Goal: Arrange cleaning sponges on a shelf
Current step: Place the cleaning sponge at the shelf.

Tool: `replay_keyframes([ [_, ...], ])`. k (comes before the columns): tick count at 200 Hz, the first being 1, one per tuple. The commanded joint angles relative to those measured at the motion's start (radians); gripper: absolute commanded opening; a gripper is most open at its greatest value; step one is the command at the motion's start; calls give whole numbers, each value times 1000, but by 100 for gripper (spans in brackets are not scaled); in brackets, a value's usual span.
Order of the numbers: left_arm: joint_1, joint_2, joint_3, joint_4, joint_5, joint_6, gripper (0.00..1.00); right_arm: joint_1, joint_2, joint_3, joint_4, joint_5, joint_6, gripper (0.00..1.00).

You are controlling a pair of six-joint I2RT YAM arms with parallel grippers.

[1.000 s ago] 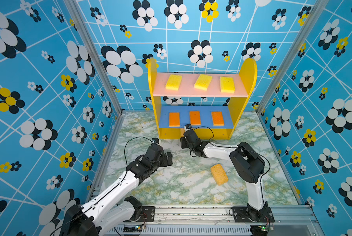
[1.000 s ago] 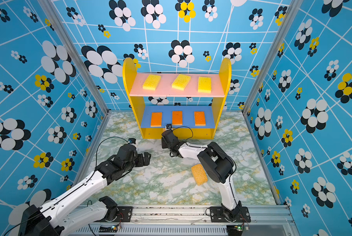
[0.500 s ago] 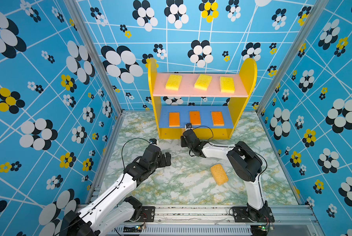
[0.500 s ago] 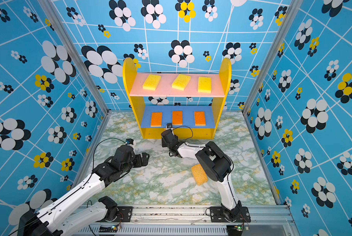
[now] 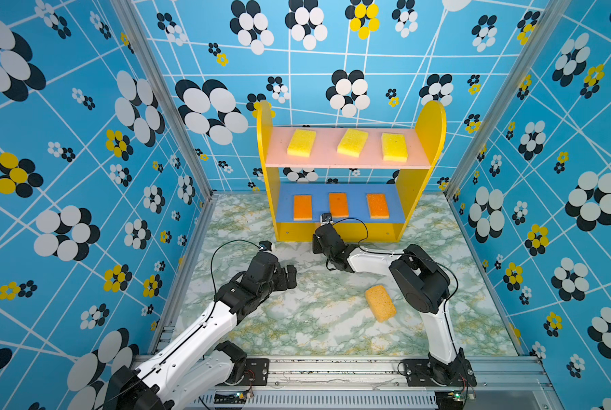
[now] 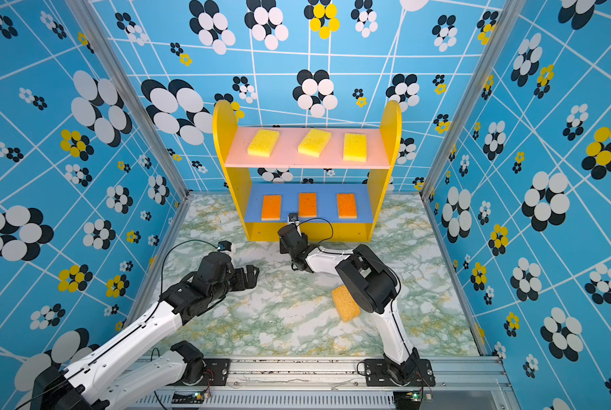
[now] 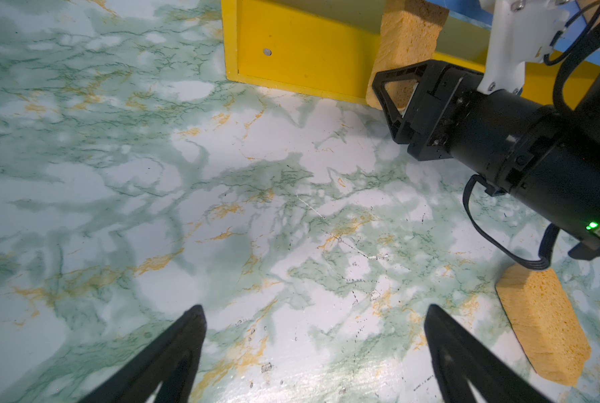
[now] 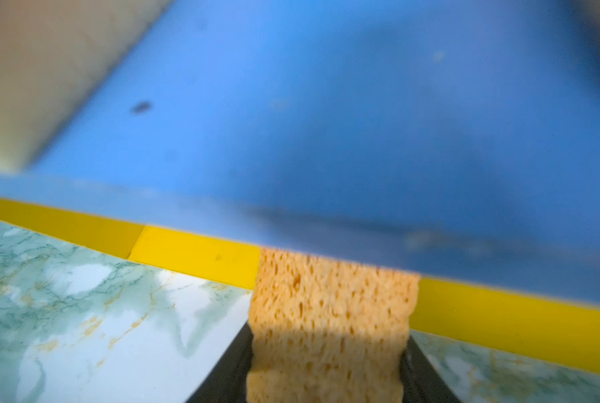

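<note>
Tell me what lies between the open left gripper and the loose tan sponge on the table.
Only bare marble tabletop between left gripper and tan sponge, in both top views.

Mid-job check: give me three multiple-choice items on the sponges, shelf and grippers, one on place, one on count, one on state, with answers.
1. Where does the loose tan sponge lie?
A. on the pink board
B. on the marble tabletop
C. on the blue board

2. How many yellow sponges are on the pink board?
A. two
B. three
C. four

3. What is the right gripper doing?
A. shut on a tan sponge
B. open, empty
C. shut on an orange sponge

Answers:
1 B: both top views show it on the tabletop, near the right arm.
2 B: three lie in a row there.
3 A: the held tan sponge sits between its fingers at the shelf's yellow base; the left gripper is open and empty.
</note>
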Motion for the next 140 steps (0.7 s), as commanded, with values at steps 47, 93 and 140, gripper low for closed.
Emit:
replay_keyframes([
  [47,11,-21,-14,-9,7,13,99,-6,29,39,18,40,29,54],
  [93,13,-33,-18,-14,6,14,99,-5,59,56,-21,41,50,58],
  [140,15,-47,-23,-18,4,12,99,-5,81,84,-57,31,66,60],
])
